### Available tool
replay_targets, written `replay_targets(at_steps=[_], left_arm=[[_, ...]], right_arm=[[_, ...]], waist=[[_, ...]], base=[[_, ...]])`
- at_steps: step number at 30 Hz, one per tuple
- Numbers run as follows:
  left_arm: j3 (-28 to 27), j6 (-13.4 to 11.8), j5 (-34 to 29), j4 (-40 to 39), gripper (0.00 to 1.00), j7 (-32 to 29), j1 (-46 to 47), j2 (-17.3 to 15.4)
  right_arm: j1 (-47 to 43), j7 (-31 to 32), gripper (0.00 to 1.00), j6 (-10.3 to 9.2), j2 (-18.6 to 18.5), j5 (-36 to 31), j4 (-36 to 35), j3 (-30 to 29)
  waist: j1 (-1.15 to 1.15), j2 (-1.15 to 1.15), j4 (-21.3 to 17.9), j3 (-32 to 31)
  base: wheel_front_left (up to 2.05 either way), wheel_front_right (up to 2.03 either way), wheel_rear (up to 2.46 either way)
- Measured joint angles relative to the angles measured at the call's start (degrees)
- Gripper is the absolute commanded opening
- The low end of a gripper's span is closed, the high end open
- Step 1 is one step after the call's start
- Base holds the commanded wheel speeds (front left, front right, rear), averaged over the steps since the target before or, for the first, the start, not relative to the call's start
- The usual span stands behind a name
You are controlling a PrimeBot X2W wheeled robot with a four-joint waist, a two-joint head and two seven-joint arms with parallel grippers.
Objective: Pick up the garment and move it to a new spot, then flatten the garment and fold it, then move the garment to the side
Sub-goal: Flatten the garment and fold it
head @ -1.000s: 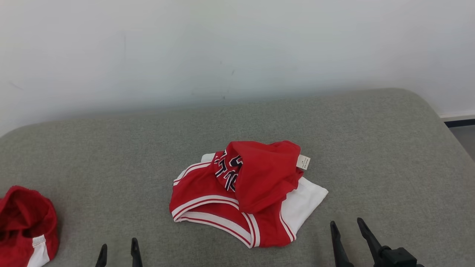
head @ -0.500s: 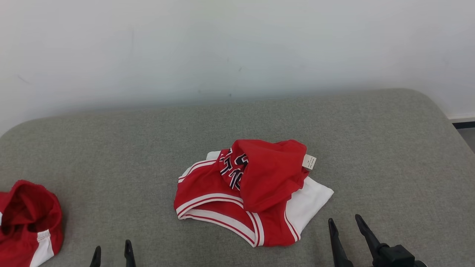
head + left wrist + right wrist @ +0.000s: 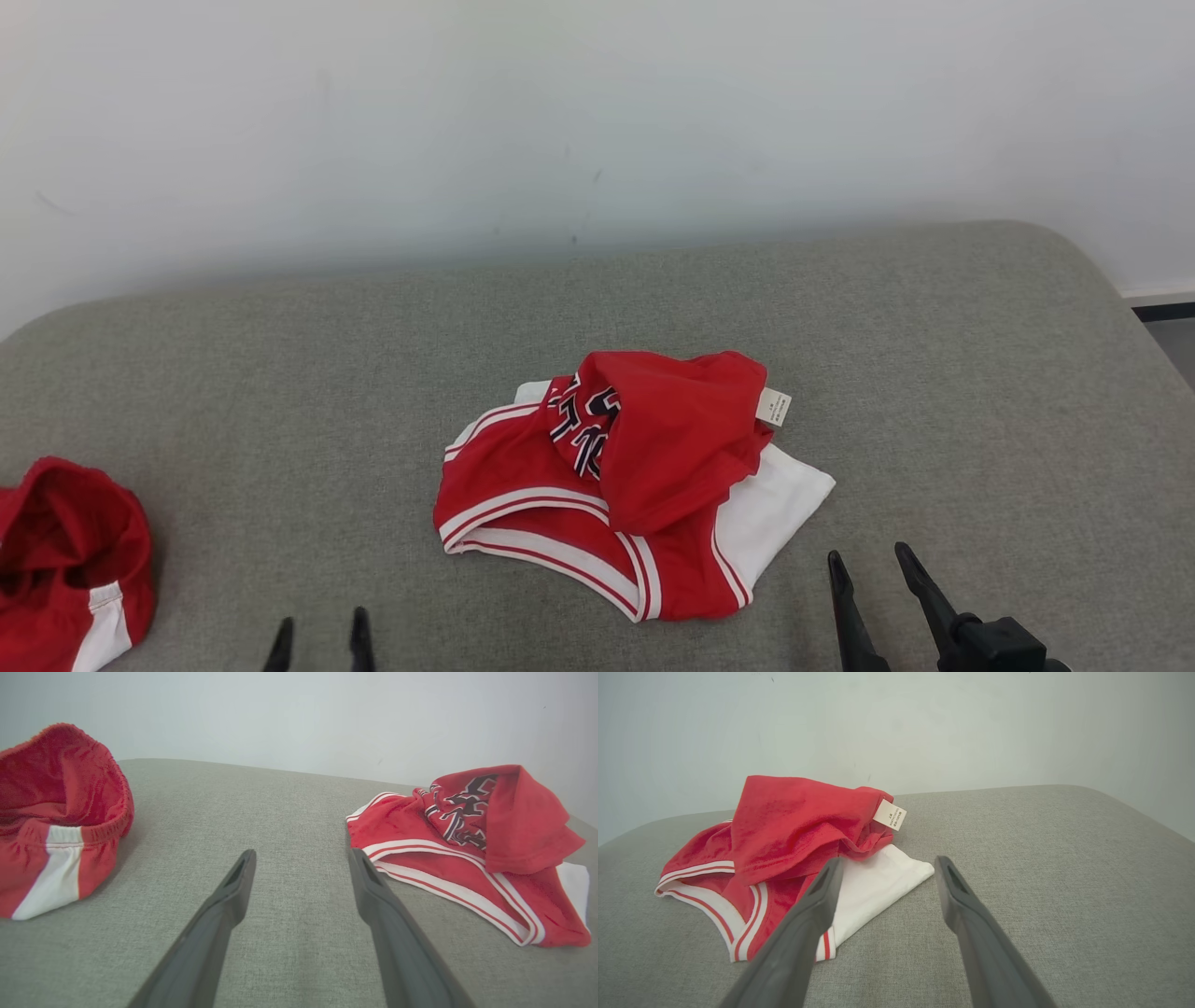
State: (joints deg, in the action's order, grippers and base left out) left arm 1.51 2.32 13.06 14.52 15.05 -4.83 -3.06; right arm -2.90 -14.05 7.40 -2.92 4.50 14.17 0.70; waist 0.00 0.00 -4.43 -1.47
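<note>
second garment (image 3: 65,551) cut by edge, label (image 3: 775,407) unreadable

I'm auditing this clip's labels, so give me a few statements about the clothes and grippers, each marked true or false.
1. The crumpled garment lies on the grey cushion. True.
2. The right gripper is shut on the garment. False: its jaws stand open and hold nothing.
3. A white tag sticks out at the garment's upper right in the head view. True.
4. The left gripper touches the second red piece. False: it is open, with bare cushion between them.
</note>
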Motion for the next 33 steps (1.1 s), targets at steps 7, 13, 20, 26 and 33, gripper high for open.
replay_targets(at_steps=[7, 13, 20, 26, 33], left_arm=[[5.95, 2.81, 1.76, 3.92, 1.00, -1.07, 4.05, 0.12], [16.07, 4.64, 9.23, 9.67, 1.00, -8.16, 10.90, 0.15], [21.72, 0.25, 22.02, 14.51, 1.00, -12.15, 14.91, 0.18], [26.52, -6.34, 30.33, 17.77, 1.00, -13.14, 17.22, 0.21], [30.95, -10.70, 35.29, 21.74, 1.00, -11.27, 20.04, 0.24]], right_arm=[[0.28, 0.00, 1.00, 0.00, 0.00, 0.68, 0.09, 0.34], [0.69, 0.35, 1.00, 0.00, 0.00, 1.22, -0.05, 1.03], [0.83, 0.45, 1.00, 0.00, -0.01, 1.31, -0.19, 1.01], [1.19, 0.48, 1.00, 0.00, -0.02, 1.18, -0.59, 1.00], [1.48, 0.48, 1.00, 0.00, -0.02, 1.18, -0.87, 1.38]], waist=[[0.00, 0.00, -0.59, -0.03], [0.00, 0.00, -3.69, 0.25], [0.00, 0.00, -8.50, 1.04], [0.00, 0.00, -12.66, 2.13], [0.00, 0.00, -15.78, 3.60]], base=[[0.00, 0.00, 0.00], [0.00, 0.00, 0.00], [0.00, 0.00, 0.00], [0.00, 0.00, 0.00], [0.00, 0.00, 0.00]])
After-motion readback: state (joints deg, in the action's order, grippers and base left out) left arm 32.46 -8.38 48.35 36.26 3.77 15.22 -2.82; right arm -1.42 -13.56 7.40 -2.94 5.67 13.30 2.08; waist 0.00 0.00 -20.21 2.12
